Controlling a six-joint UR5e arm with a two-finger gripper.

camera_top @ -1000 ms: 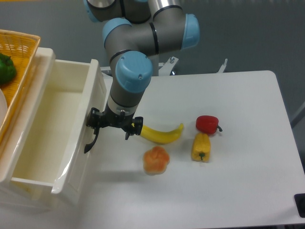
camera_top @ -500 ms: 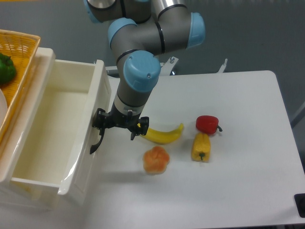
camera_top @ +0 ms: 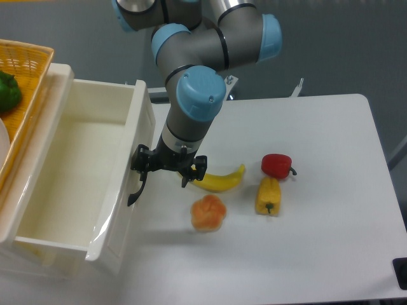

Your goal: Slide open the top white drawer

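Observation:
The top white drawer [camera_top: 70, 165] stands pulled far out from the cabinet at the left, its cream-white box open and empty inside. Its panelled front [camera_top: 130, 184] faces right. The curved black handle [camera_top: 136, 185] sticks out from that front. My gripper [camera_top: 141, 162] hangs at a slight tilt right at the handle's upper end, and its black fingers are wide open at the handle. The lower drawer is hidden under the open one.
A yellow wicker basket [camera_top: 25, 70] with a green pepper [camera_top: 7, 90] sits on the cabinet top at the far left. On the table right of the gripper lie a banana [camera_top: 219, 180], an orange fruit [camera_top: 208, 213], a yellow pepper [camera_top: 268, 196] and a red pepper [camera_top: 276, 165].
The gripper has moved to the right with the handle, and the drawer front has slid right with it, so the drawer stands further out.

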